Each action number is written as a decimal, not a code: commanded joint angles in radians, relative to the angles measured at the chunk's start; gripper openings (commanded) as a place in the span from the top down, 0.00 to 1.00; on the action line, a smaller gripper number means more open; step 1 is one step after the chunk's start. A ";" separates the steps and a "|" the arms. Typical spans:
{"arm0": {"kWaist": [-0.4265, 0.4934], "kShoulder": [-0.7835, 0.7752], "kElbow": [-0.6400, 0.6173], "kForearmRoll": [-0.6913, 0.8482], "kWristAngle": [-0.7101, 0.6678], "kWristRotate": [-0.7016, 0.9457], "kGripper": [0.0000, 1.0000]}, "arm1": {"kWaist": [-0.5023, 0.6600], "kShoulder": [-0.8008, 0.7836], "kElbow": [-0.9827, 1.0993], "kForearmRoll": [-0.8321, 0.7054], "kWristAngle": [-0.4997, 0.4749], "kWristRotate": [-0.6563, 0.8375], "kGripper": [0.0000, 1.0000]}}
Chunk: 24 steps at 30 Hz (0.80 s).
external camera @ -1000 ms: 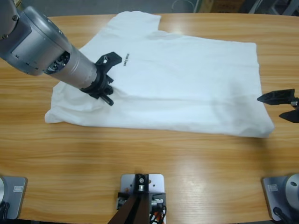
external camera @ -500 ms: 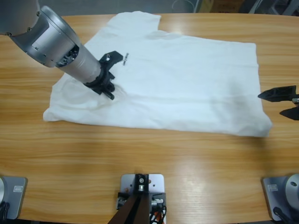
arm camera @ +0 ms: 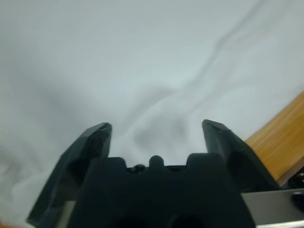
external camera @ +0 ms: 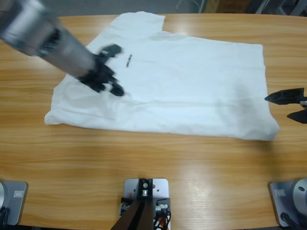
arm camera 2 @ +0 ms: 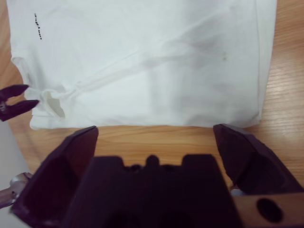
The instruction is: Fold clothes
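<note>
One white T-shirt (external camera: 182, 86) lies flat on the bench (external camera: 158, 163), its long axis along the bench, neck end toward the left arm, hem toward the right. The right claw (external camera: 293, 106) hovers just off the hem, jaws wide apart, empty. Farther off, the left claw (external camera: 109, 69), jaws spread and gripping nothing, has shifted slightly since before, above the chest by the small dark print (external camera: 128, 61).

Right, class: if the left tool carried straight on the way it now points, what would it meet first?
The white T-shirt. The left tool, open, points at wrinkled cloth that fills its wrist view. How far off the cloth is, is unclear.
</note>
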 commanded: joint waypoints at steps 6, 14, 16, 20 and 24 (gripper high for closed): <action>0.213 -0.256 0.455 -0.251 -0.117 -0.183 0.01 | 0.010 0.010 0.016 -0.004 0.020 -0.018 0.00; 0.292 -0.463 0.640 -0.368 -0.116 -0.538 0.02 | 0.010 -0.001 0.016 -0.008 0.024 -0.018 0.00; 0.293 -0.516 0.692 -0.393 -0.116 -0.597 0.02 | 0.010 -0.008 0.016 -0.012 0.028 -0.018 0.00; 0.284 -0.600 0.808 -0.463 -0.123 -0.672 0.02 | 0.010 -0.021 0.017 -0.015 0.031 -0.016 0.00; 0.283 -0.703 0.919 -0.517 -0.122 -0.732 0.02 | 0.010 -0.034 0.020 -0.019 0.037 -0.016 0.00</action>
